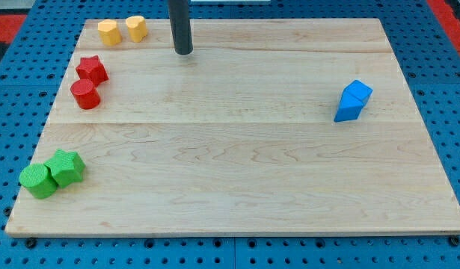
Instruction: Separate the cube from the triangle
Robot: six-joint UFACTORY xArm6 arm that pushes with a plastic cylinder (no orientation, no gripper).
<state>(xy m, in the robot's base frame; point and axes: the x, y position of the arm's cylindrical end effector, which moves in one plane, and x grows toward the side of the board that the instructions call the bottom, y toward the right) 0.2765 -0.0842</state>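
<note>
Two blue blocks: blue cube (357, 91) and blue triangle (347, 109) touch at the view's right.
Tip (183, 52): a bare rod, no jaws, well apart near the top.
Risk: apparently flush faces; an off-centre push may carry both together.
</note>
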